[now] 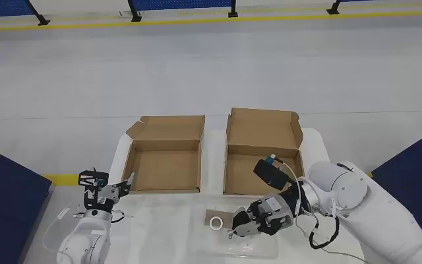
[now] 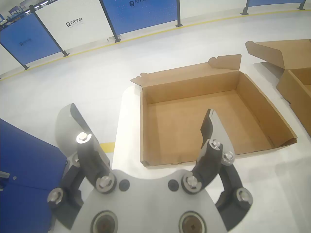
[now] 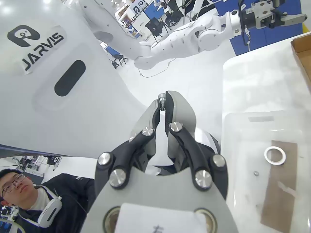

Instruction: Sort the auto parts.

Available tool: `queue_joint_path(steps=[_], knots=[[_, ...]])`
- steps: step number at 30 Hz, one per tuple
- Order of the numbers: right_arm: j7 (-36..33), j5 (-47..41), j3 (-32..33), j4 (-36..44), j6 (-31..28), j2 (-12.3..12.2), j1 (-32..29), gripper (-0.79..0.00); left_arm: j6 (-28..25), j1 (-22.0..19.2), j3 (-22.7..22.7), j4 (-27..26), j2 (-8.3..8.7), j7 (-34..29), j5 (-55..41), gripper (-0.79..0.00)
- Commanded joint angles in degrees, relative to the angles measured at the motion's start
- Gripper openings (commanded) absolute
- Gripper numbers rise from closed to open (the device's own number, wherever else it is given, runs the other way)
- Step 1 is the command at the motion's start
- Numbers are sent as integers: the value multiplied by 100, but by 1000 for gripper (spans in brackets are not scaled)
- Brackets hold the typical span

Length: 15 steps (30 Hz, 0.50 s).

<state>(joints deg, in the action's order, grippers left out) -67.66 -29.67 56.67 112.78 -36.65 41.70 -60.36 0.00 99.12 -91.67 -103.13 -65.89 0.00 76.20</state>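
My right gripper (image 3: pixel 162 106) is shut on a small metal bolt (image 3: pixel 161 101), held above the near edge of the table beside a clear plastic tray (image 3: pixel 233 132). In the tray lie a white ring (image 3: pixel 275 155), a tiny metal piece (image 3: pixel 255 173) and a brown card strip (image 3: pixel 279 190). From above, this gripper (image 1: pixel 239 224) sits just right of the ring (image 1: pixel 216 224). My left gripper (image 2: pixel 143 120) stands open with nothing in it at the table's left edge, near the left cardboard box (image 2: pixel 264 107). The top view shows it (image 1: pixel 119 188) beside that box (image 1: pixel 165 188).
Two open cardboard boxes stand side by side at the back of the white table (image 1: pixel 165 211); the right box (image 1: pixel 264 142) has nothing visible in it. The other arm's gripper (image 3: pixel 291 19) shows far off in the right wrist view. Blue and white partition panels (image 2: pixel 136 3) stand beyond.
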Motion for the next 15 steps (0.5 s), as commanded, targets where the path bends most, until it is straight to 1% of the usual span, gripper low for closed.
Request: queue_joint_path(steps=[1, 3, 5, 9, 15], knots=[[158, -164, -23, 30, -7, 13, -58, -785, 0, 0, 0, 0, 0, 0, 0, 0], [189, -205, 52, 36, -10, 14, -75, -785, 0, 0, 0, 0, 0, 0, 0, 0], [262, -878, 104, 103, -221, 27, -170, -785, 0, 0, 0, 0, 0, 0, 0, 0], [318, -2072, 264, 477, -316, 39, -206, -785, 0, 0, 0, 0, 0, 0, 0, 0], [422, -3241, 640, 1059, -421, 124, -341, -785, 0, 0, 0, 0, 0, 0, 0, 0]])
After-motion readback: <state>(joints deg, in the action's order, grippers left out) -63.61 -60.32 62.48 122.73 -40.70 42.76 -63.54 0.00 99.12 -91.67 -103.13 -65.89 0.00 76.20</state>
